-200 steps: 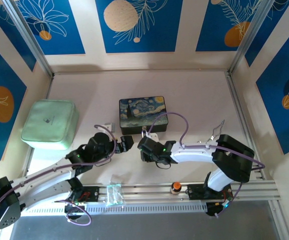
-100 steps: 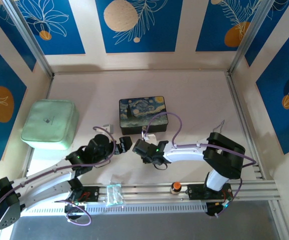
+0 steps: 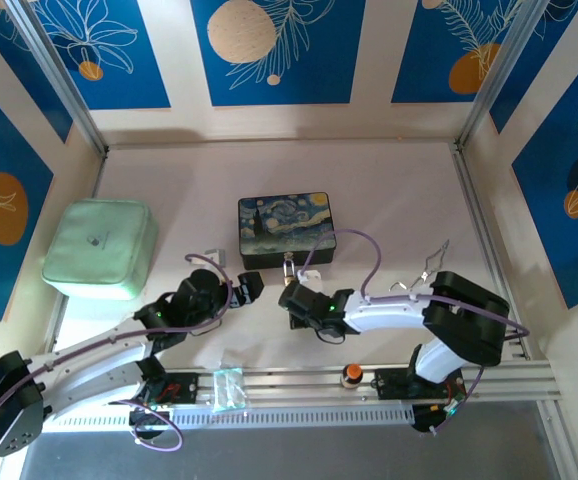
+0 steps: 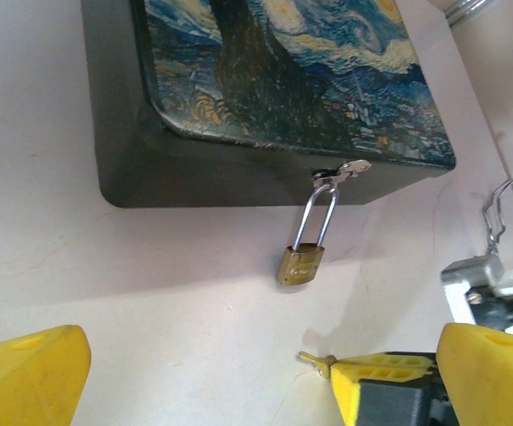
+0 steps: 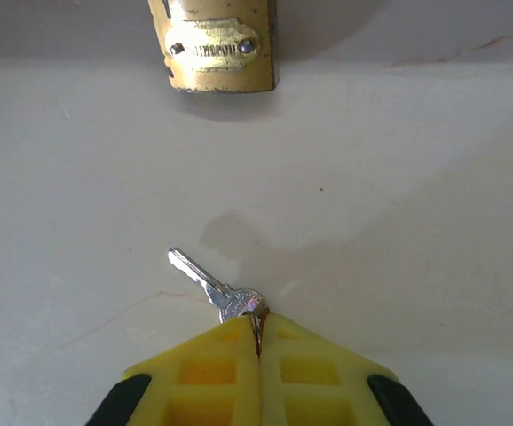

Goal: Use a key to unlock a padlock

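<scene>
Pale tabletop point(image 3: 169, 180), blue floral wall panels point(image 3: 274, 50) behind. Right gripper point(image 5: 258, 333) pinches the key point(image 5: 205, 282) by its head; the padlock point(image 5: 214, 53) sits just ahead, apart.

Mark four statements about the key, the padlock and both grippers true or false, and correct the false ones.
1. The right gripper is shut on the head of the key. True.
2. The key sits in the padlock. False: its tip is apart from the padlock, with bare table between them.
3. The padlock hangs by its shackle from the painted box. True.
4. The left gripper grips the padlock. False: it is open and apart from the padlock.
</scene>
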